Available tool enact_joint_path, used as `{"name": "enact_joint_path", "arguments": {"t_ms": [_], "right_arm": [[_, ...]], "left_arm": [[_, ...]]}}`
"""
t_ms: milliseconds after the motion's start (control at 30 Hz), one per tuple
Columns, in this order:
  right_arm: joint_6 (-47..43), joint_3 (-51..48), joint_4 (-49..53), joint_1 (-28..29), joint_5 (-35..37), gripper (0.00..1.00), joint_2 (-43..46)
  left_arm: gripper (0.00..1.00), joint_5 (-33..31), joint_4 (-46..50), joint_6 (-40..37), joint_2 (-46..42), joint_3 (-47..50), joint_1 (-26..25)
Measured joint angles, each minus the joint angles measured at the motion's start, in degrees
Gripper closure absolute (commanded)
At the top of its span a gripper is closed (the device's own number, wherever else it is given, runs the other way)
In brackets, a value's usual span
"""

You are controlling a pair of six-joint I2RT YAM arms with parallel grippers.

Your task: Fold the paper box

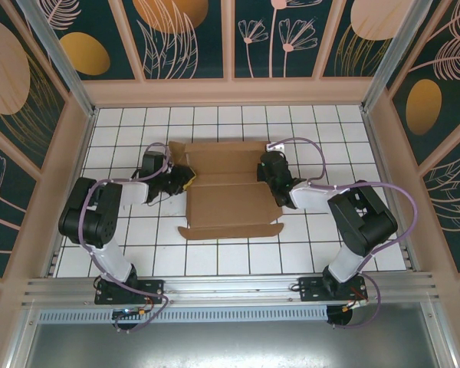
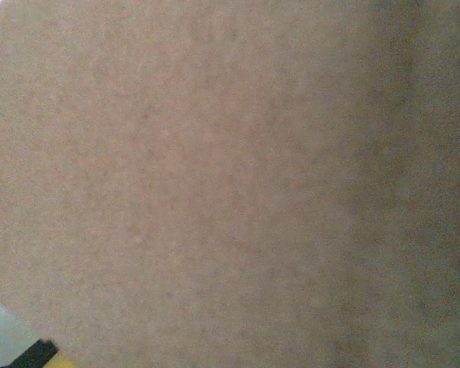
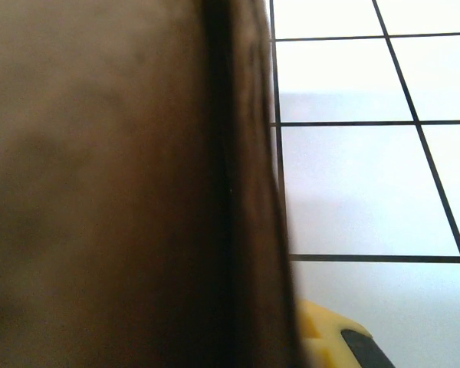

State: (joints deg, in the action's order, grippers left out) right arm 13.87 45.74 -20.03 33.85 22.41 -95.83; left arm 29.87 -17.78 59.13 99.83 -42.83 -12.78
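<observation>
Paper box (image 1: 230,195) lying mid-table (image 1: 215,257), half folded, between both arms. Right gripper (image 1: 267,170) at right wall, fingers pressing together. Left gripper (image 1: 182,181) at left flap, finger state cannot tell. Risk: flap slipping out and springing flat, or box sliding under uneven pushing.

The paper box (image 1: 228,188) blocks the middle of the tabletop (image 1: 215,257), with an arm crowding each side. The near edge and far corners are open.

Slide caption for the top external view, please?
Brown paper box on the tiled table, left pincer at its left edge, right pincer at its right side.
</observation>
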Motion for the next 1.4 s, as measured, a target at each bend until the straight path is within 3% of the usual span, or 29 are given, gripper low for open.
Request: {"name": "enact_joint_path", "arguments": {"t_ms": [133, 433, 500, 700, 800, 900, 1000, 1133, 1400], "right_arm": [[0.04, 0.00, 0.20, -0.81, -0.22, 1.00, 0.00], [-3.34, 1.25, 1.86, -1.75, -3.26, 1.00, -0.02], [-4.20, 1.84, 2.73, -1.90, -3.87, 1.00, -0.11], [-6.84, 3.02, 4.24, -1.95, -4.52, 1.00, -0.35], [-7.72, 3.85, 5.05, -2.86, -5.44, 1.00, -0.70], [-8.07, 4.39, 5.55, -3.61, -6.16, 1.00, -0.96], [-8.59, 4.76, 5.84, -3.78, -6.56, 1.00, -1.11], [-8.98, 4.81, 5.88, -3.93, -7.13, 1.00, -1.16], [-9.07, 5.11, 5.66, -4.17, -7.58, 1.00, -1.53]], "left_arm": [[0.60, -3.74, 5.51, -4.22, -8.61, -0.13, 0.00], [0.60, -8.07, 8.39, -11.13, -29.81, 0.87, -0.22], [0.54, -9.88, 10.29, -13.46, -31.93, 0.87, -0.24], [0.41, -23.69, 14.62, -23.56, -40.17, 2.47, -0.31], [0.41, -32.68, 15.69, -29.49, -41.44, 2.47, -0.22], [0.41, -36.87, 17.09, -33.29, -39.47, 2.56, 0.85], [0.37, -35.91, 17.57, -35.58, -38.82, 4.22, 1.88], [0.33, -28.55, 17.51, -37.99, -38.93, 7.10, 1.95], [0.33, -20.57, 14.86, -39.26, -38.32, 8.37, 1.95]]}}
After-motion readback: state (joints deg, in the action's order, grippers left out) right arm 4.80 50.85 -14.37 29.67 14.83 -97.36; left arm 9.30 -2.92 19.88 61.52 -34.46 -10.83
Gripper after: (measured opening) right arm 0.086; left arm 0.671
